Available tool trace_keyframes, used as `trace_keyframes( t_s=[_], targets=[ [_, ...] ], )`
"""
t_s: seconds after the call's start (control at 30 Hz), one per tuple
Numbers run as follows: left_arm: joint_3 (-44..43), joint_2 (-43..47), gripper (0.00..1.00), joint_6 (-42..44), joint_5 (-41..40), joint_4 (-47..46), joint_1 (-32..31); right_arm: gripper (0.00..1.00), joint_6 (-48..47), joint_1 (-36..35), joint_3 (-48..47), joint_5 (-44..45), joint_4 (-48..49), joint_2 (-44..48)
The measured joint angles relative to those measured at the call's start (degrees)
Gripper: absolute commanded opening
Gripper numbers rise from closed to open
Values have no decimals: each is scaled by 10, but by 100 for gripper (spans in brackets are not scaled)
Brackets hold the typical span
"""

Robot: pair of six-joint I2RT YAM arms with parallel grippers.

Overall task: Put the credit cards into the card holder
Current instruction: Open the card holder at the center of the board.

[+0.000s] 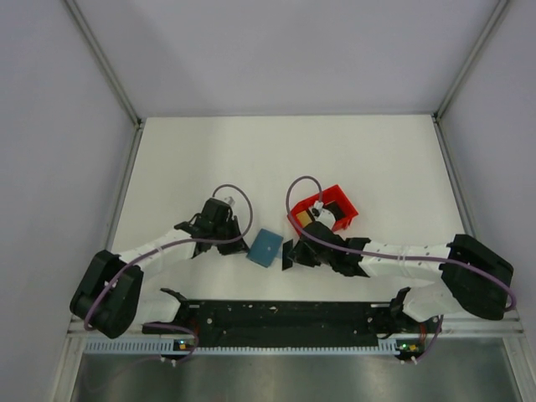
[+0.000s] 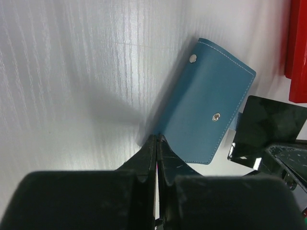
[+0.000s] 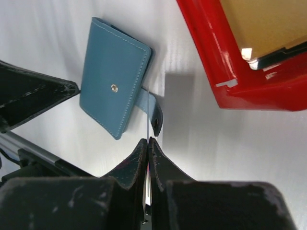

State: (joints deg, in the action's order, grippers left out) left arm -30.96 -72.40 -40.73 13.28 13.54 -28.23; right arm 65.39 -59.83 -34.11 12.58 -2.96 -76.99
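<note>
The teal card holder lies closed on the white table between my two grippers, with its snap strap hanging loose. My left gripper is shut, its tips empty at the near left corner of the card holder. My right gripper is shut on a shiny black credit card. That card shows edge-on in the right wrist view and stands just right of the card holder. More credit cards, a gold one on top, lie in the red bin.
The red bin sits just behind the right gripper. A black rail runs along the table's near edge between the arm bases. Metal frame posts border the table on the left and right.
</note>
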Motion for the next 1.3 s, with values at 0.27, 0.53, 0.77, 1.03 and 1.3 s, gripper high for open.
trace_keyframes(
  t_s=[0.27,0.53,0.77,1.03,1.3],
  targets=[
    [0,-24,0,2,3,-15,0,0,-3,15,4,-24,37,0],
    [0,-41,0,2,22,-40,0,0,-2,37,12,-43,49,-1],
    [0,-43,0,-1,27,-44,0,0,2,46,30,-49,57,0],
    [0,-43,0,-13,24,-44,-4,0,2,46,41,-43,63,17],
    [7,-42,0,-43,24,-55,-24,0,-1,48,40,-57,81,-6]
  ],
)
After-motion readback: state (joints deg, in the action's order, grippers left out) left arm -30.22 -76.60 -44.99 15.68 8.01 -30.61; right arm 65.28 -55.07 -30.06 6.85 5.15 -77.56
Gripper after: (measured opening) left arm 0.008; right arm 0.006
